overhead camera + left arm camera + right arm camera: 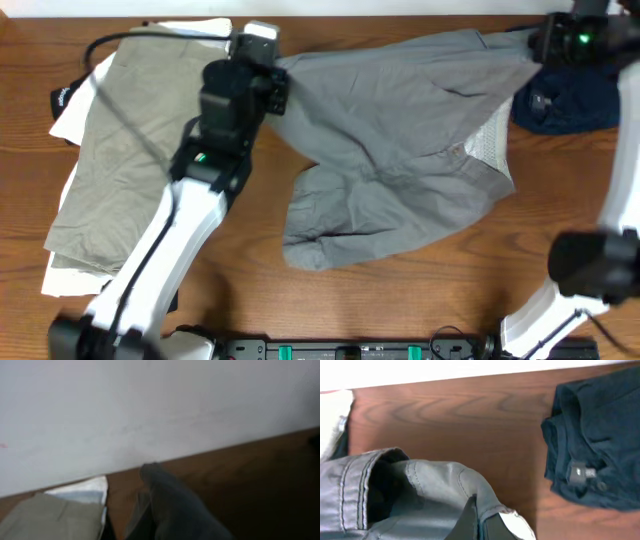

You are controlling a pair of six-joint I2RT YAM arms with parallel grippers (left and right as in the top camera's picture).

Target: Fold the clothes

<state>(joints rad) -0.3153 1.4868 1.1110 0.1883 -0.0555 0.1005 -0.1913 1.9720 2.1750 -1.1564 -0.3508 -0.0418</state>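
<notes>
In the overhead view we find the grey shorts (400, 150) held up over the middle of the table (420, 300), with the waistband along the 3 o'clock edge and the legs trailing toward 7 o'clock. The left gripper (278, 85) sits at the hem of a leg and the right gripper (538, 45) at the 3 o'clock corner, so the garment hangs between the two. The top edge runs nearly straight from one to the other. In the right wrist view we see a dark finger (468, 520) pressed against the folded waistband (395, 485), so this gripper is clamped on the cloth. In the left wrist view the picture is blurred and the fingers cannot be made out. Grey fabric (175, 510) rises from the bottom centre of that view, and the overhead view shows the corner drawn into the gripper, so we read it as closed on the shorts. The khaki shorts (120, 160) lie at 9 o'clock on a white garment (70, 125), and the left arm hides part of them. A black garment (65, 97) shows only at the far 9 o'clock edge. The navy garment (570, 105) lies at 3 o'clock, just beside the grey shorts and partly behind the right arm.
</notes>
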